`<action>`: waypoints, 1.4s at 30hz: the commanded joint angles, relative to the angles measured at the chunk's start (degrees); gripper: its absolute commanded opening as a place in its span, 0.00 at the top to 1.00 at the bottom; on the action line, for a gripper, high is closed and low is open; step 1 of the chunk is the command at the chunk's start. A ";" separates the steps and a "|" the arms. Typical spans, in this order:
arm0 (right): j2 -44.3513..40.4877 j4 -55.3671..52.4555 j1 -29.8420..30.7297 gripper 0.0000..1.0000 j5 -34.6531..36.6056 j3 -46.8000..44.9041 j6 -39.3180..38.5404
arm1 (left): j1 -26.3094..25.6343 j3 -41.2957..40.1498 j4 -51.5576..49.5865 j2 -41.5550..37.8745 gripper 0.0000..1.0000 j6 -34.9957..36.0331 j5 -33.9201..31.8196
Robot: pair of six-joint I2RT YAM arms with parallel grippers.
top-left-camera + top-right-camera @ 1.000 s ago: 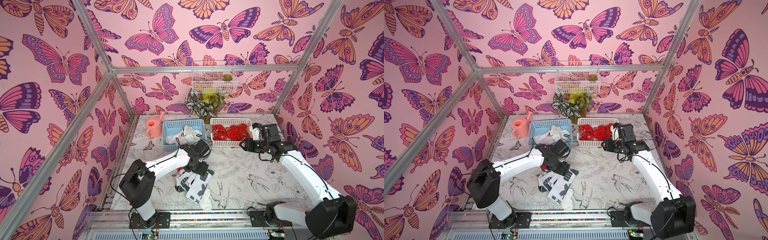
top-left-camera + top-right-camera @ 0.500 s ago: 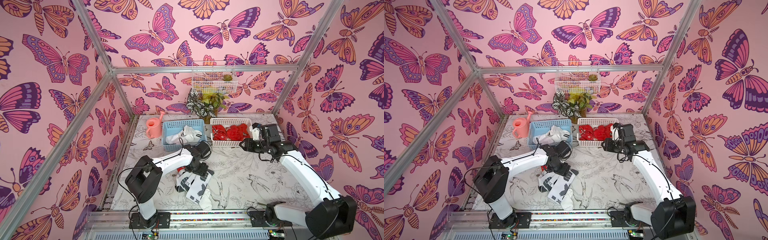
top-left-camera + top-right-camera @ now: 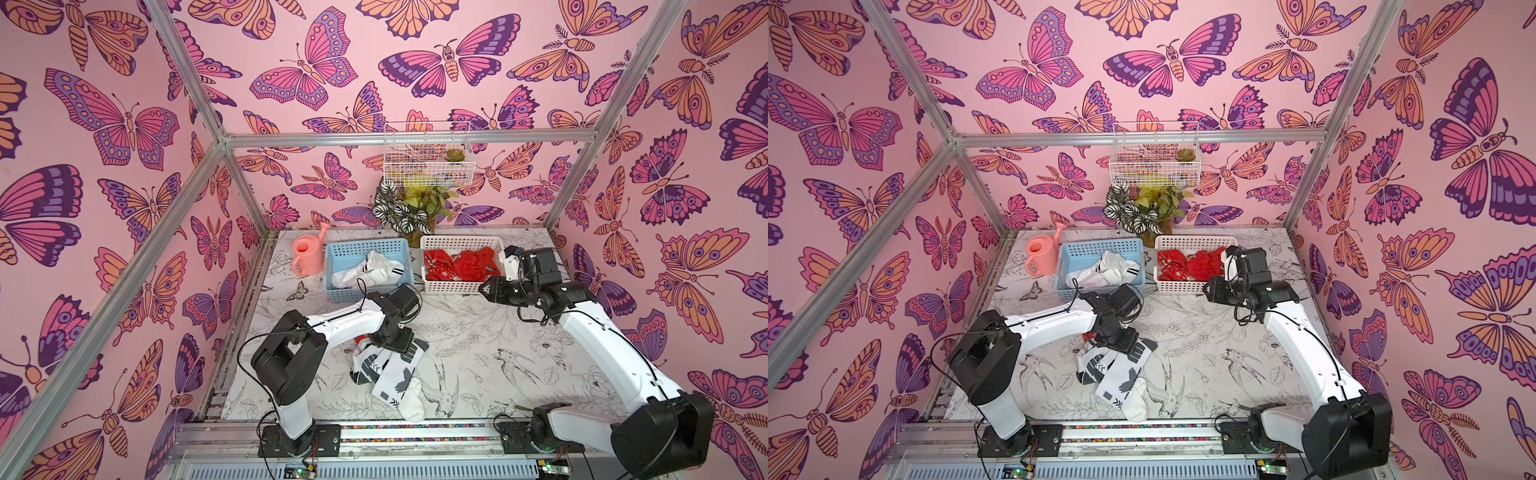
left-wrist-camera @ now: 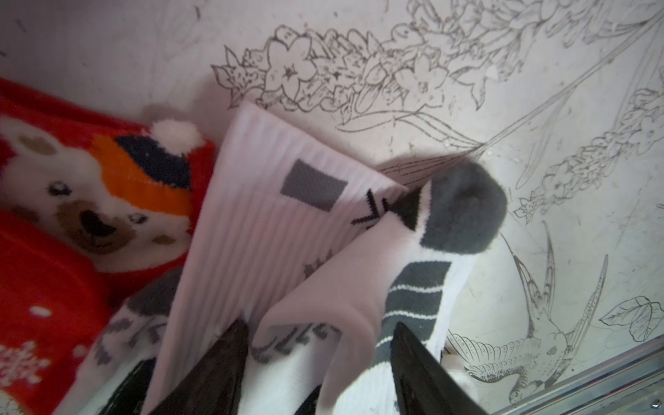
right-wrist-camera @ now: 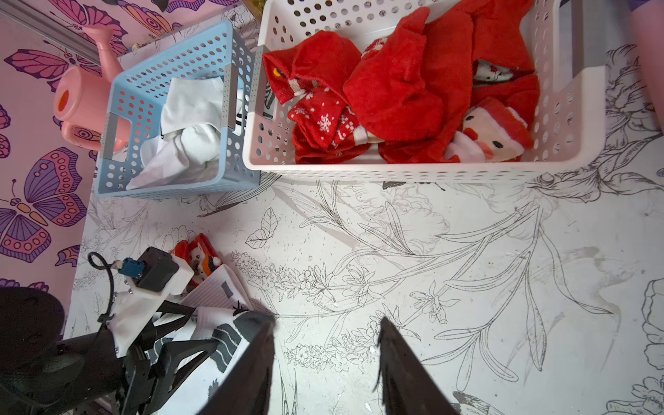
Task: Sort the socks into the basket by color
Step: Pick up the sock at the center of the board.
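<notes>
pick step: my left gripper (image 4: 319, 325) straddled the grey-toed white sock (image 4: 463, 212) among unsorted socks (image 3: 395, 378) before the blue basket (image 3: 365, 249), grip not discernible; right gripper (image 5: 327, 321) gaped empty; next, i judged: pinch, lift.

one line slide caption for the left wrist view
Left end effector straddles a grey-toed white sock; a red bear sock lies nearby on the floral table.

Pink walls (image 3: 353, 166) carry purple and orange butterflies; the table (image 3: 498, 332) is white with black ink flowers and birds. The blue basket (image 3: 365, 248) holds white socks (image 3: 376, 270) with black stripes. Beside it stand a pink watering can (image 3: 307, 254) and a white basket (image 3: 457, 241) of red socks (image 3: 469, 266), some white-snowflaked.
</notes>
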 commanded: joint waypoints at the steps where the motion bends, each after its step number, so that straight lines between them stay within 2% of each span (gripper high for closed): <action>1: -1.05 -1.61 0.36 0.51 0.92 0.66 -0.91 | 0.35 -0.74 0.59 1.27 0.37 -0.40 1.60; 6: -1.07 -1.58 0.36 0.51 1.22 0.75 -0.84 | 0.33 -0.52 1.23 2.00 0.41 -0.40 2.74; 14: -1.33 -1.89 0.36 0.51 1.82 0.81 -1.24 | 0.33 -0.48 1.74 3.15 0.55 -0.13 3.74; 21: -1.59 -1.79 0.36 0.51 2.18 1.10 -1.09 | 0.55 -0.13 1.84 3.21 0.77 0.13 2.97; 31: -1.95 -1.67 0.31 0.51 2.70 1.30 -1.09 | 1.47 0.48 1.57 1.46 0.99 0.31 0.81; 42: -1.83 -1.33 0.34 0.51 2.68 1.88 -1.00 | 2.35 3.00 -0.95 -3.08 1.00 -0.11 -0.66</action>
